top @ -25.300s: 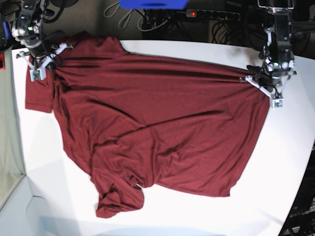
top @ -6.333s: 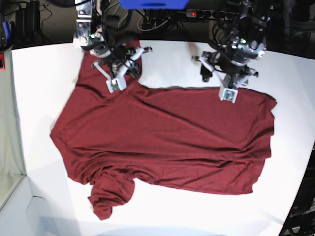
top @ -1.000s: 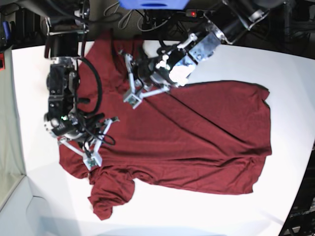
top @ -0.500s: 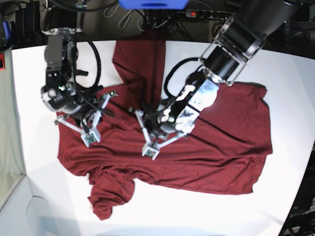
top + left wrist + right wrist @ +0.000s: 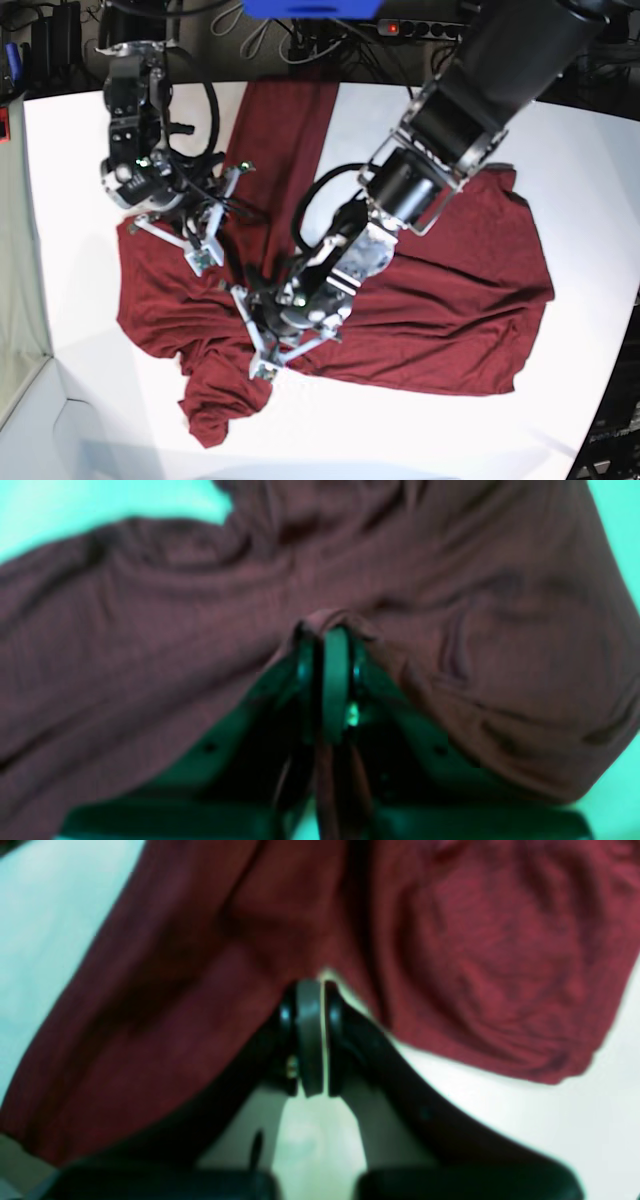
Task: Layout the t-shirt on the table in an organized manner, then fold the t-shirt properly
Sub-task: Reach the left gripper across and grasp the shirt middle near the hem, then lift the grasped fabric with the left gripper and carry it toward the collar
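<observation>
The maroon t-shirt lies spread over the white table. One strip of it is stretched up to the far edge, and a sleeve is bunched at the near left. My left gripper reaches low across the shirt's middle, just above that sleeve. In the left wrist view the left gripper is shut with a ridge of t-shirt pinched at its tips. My right gripper is at the shirt's left part. In the right wrist view the right gripper is shut at the edge of the t-shirt.
A power strip with a red light, cables and a blue object sit beyond the table's far edge. The table's curved edge runs down the right. A grey surface borders the left.
My left gripper has moved down and left across the shirt toward the bunched sleeve, dragging cloth with it. My right gripper has shifted down and right. The shirt's right part has spread out slightly.
</observation>
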